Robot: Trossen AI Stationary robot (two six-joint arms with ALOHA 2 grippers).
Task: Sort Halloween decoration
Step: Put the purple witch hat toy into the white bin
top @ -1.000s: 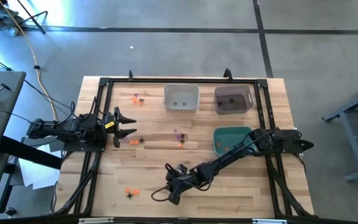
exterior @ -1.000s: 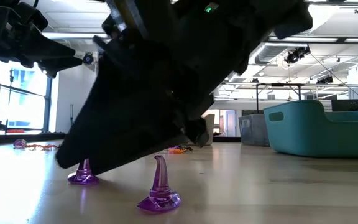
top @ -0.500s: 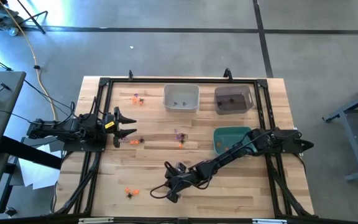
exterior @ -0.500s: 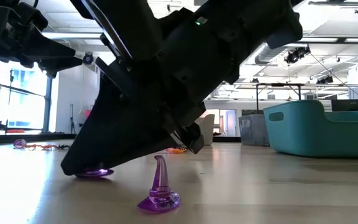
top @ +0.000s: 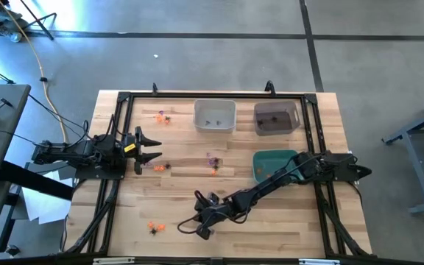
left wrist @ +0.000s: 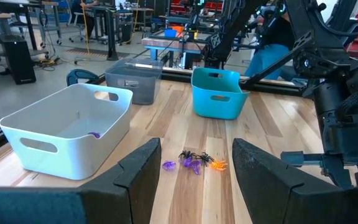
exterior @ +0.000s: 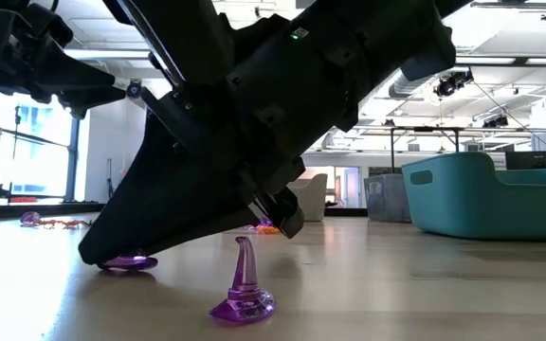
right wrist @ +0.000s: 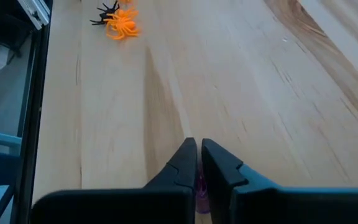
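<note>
Right pincer (top: pixel 199 230) low over the near-middle of the desk (top: pixel 285 221), arm stretched out from the right side. Its fingers (right wrist: pixel 188 163) have come together since a second ago; then they stood apart around a purple trinket, now they are clamped on that purple trinket (exterior: pixel 127 261), of which only the flat base shows under the fingertips in the low view and a sliver of purple between the tips in the right wrist view. A second ago that piece stood upright with its pointed top visible; the point is now hidden behind the pincer. The arm has hardly moved in the high view.

A second purple pointed trinket (exterior: pixel 243 287) stands upright on the desk just beside the gripped one, apart from the pincer, unmoved.

Left pincer (top: pixel 152 148) waits at the left side of the desk, fingers wide apart, holding nothing, same place as before.

Other Halloween pieces unchanged: two orange pieces and a black one (top: pixel 153 227) near the front left, an orange and black cluster (top: pixel 162 115) at the far left, a purple and orange group (top: pixel 213 162) mid-desk. White bin (top: pixel 214 115), dark bin (top: pixel 277 118) and teal bin (top: pixel 271 165) as before.
</note>
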